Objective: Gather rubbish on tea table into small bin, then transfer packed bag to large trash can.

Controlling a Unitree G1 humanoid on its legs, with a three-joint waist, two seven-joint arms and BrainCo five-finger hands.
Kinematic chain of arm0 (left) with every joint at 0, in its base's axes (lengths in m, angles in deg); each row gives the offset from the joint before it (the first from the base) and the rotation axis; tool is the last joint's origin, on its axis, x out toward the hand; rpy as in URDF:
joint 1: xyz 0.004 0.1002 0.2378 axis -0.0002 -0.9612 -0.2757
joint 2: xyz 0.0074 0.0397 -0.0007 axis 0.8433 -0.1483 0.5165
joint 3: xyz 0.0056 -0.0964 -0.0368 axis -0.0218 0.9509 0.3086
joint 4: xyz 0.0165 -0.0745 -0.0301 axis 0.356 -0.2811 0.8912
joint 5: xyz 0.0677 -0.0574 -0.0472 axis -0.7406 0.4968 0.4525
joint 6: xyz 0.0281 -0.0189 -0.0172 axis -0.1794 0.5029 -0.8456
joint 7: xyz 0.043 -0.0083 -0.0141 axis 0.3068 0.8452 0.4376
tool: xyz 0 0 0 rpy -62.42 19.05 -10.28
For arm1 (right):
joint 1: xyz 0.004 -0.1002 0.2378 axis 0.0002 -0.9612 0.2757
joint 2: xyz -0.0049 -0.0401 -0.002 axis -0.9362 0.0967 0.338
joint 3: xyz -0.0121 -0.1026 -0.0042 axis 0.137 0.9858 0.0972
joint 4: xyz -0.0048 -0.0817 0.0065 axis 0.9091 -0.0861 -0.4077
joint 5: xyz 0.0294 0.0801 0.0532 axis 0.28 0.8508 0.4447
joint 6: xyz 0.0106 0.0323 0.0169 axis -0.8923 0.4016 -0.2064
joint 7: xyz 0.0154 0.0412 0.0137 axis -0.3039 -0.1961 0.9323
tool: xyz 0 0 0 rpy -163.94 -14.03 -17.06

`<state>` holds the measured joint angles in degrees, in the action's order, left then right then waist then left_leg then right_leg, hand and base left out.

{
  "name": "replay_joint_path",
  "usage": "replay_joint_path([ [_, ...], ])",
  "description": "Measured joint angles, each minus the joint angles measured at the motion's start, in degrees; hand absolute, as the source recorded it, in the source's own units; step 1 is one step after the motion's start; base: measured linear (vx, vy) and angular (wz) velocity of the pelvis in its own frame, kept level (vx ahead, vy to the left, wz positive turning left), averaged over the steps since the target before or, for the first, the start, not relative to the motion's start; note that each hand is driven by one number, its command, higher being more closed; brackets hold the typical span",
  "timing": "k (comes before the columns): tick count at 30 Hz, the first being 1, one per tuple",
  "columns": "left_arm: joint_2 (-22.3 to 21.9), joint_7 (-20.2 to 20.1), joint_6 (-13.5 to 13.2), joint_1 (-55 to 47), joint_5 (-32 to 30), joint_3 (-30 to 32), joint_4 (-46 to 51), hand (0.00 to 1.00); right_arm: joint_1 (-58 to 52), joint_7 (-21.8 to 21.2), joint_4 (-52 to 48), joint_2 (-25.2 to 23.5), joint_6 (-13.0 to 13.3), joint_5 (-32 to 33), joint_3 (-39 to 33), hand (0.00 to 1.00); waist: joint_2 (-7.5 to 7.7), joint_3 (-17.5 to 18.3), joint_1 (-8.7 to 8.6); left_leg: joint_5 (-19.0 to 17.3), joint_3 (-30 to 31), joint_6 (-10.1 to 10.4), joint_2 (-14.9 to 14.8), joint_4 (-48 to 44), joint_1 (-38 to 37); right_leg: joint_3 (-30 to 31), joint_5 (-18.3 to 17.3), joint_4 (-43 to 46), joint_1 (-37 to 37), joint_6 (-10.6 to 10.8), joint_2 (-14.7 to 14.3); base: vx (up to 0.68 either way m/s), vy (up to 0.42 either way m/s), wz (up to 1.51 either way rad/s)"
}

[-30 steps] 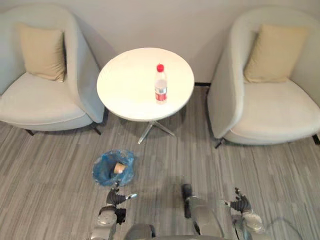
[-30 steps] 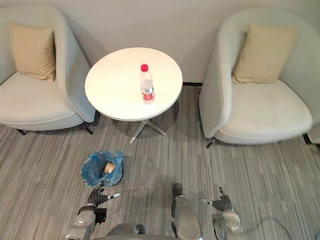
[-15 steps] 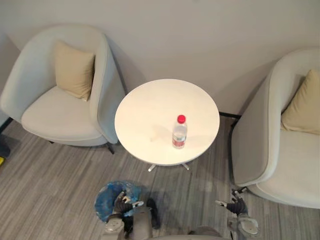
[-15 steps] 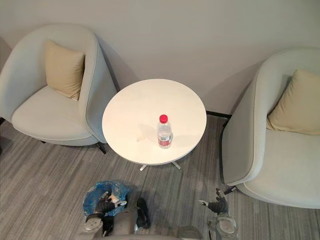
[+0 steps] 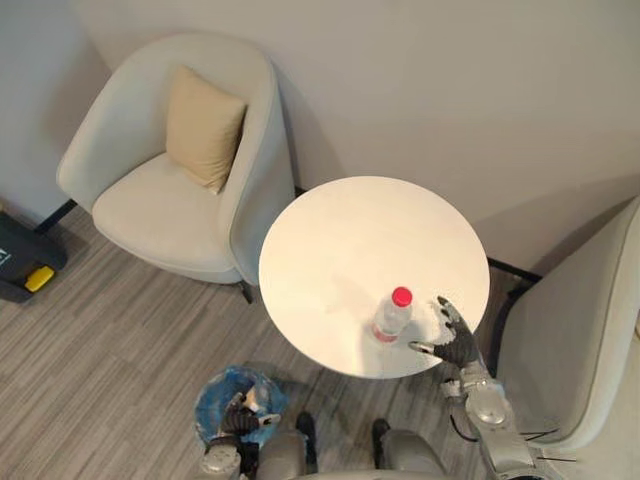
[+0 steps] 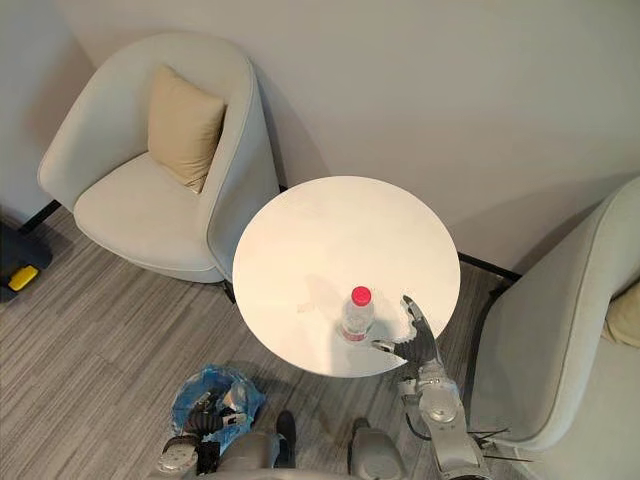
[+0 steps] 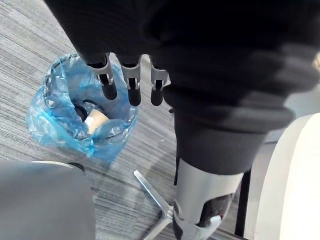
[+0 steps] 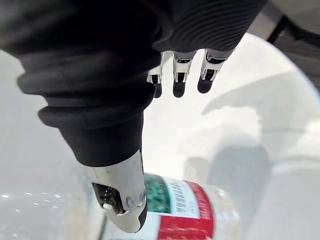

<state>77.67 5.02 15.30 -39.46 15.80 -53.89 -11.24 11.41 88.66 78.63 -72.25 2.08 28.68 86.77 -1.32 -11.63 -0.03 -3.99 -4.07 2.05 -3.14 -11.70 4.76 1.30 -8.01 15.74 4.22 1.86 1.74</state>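
Head views: right robot hand (image 5: pixel 455 340) hovering over desk (image 5: pixel 340 230) edge, fingers spread wide, gripping nothing — bottle (image 5: pixel 392 314) standing upright just beside its thumb. Left robot hand (image 5: pixel 240 418) hanging low over blue-bagged bin (image 5: pixel 212 400) on floor (image 5: pixel 120 330).
Left wrist view: fingers hanging relaxed, empty, above bin — tan cup (image 7: pixel 95 121) lying inside.
Right wrist view: fingers extending straight, thumb just beside bottle label.

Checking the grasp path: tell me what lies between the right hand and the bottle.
Nothing but a short strip of bare table separates the open right hand from the bottle, in the left eye view.
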Motion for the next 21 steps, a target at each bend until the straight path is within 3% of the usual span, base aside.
replay_joint_path([
  [10, -0.23, -0.17, -0.45, -0.16, -0.24, -1.91, -0.06, 0.00, 1.97, -0.27, 1.83, 0.78, 0.60, -1.89, 4.63, 0.00, -0.76, 0.64, 0.82, 3.51, 2.79, 0.22, 0.58, 6.08, -2.48, -3.08, 1.22, -4.19, -3.04, -0.18, 0.39, 0.02, -0.018, 0.17],
  [15, -0.22, -0.10, -0.48, -0.08, -0.21, -3.18, -0.67, 0.00, 8.30, 0.92, 8.87, 0.60, 0.44, -1.66, 6.23, 0.00, -1.72, 1.22, 0.83, 6.52, 4.86, 0.24, 0.86, 10.08, -2.94, -4.99, 2.14, -5.36, -2.95, -0.17, 0.51, -0.07, -0.017, 0.22],
  [16, -0.21, -0.04, -0.47, -0.08, -0.21, -3.29, -0.73, 0.00, 9.72, 1.58, 10.58, 0.31, 0.16, -1.31, 6.49, 1.00, -1.86, 1.30, 0.88, 7.31, 5.50, 0.34, 0.89, 10.97, -2.94, -5.62, 2.45, -5.77, -3.00, -0.26, 0.51, -0.08, -0.007, 0.21],
  [21, -0.22, -0.02, -0.50, 0.21, -0.12, -3.41, -0.89, 0.00, 12.94, 2.79, 12.37, -0.88, -0.78, 0.08, 6.84, 1.00, -2.01, 1.24, 1.23, 8.18, 5.61, 0.63, 0.89, 12.78, -3.01, -6.19, 2.74, -6.31, -2.81, 0.20, 0.49, -0.06, 0.003, 0.09],
])
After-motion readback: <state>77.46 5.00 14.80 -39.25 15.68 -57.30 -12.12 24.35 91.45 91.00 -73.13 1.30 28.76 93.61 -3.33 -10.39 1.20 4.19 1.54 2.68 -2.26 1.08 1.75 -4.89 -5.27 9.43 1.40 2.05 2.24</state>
